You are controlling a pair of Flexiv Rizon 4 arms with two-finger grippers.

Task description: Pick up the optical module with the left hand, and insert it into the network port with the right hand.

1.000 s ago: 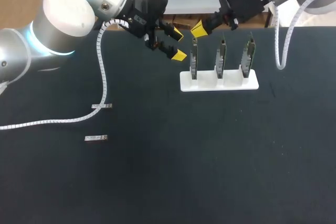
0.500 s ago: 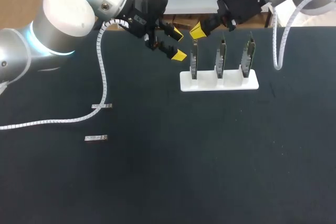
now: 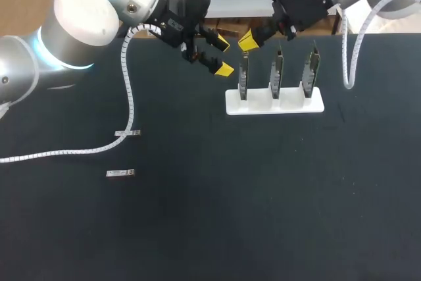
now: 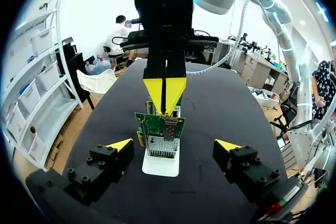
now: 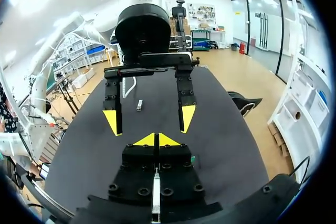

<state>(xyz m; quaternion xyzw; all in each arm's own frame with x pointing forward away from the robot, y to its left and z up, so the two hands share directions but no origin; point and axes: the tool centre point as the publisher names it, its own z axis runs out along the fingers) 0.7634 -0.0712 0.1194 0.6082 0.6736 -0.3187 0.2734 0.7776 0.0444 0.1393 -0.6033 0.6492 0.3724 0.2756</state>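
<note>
Two small silver optical modules [image 3: 127,133] [image 3: 120,173] lie on the black table at the left, far from both grippers. A white holder [image 3: 289,104] carries three upright network boards; the leftmost board [image 3: 243,77] stands nearest the grippers. My left gripper [image 3: 223,56] hangs open just left of that board, nothing between its fingers. In the left wrist view the board [image 4: 160,129] stands ahead between the open left gripper [image 4: 174,145]. My right gripper [image 3: 248,39] is shut right above that board, tips [image 4: 164,94] pointing down at it. I see nothing held in it [image 5: 156,140].
The table [image 3: 263,202] is a wide black surface. A white spiral cable [image 3: 129,97] trails from my left arm across the table's left part, close to the upper module. One module [image 5: 139,105] shows beyond the left gripper [image 5: 149,119] in the right wrist view.
My right gripper has shifted slightly down above the leftmost board. The left arm and the modules have not moved.
</note>
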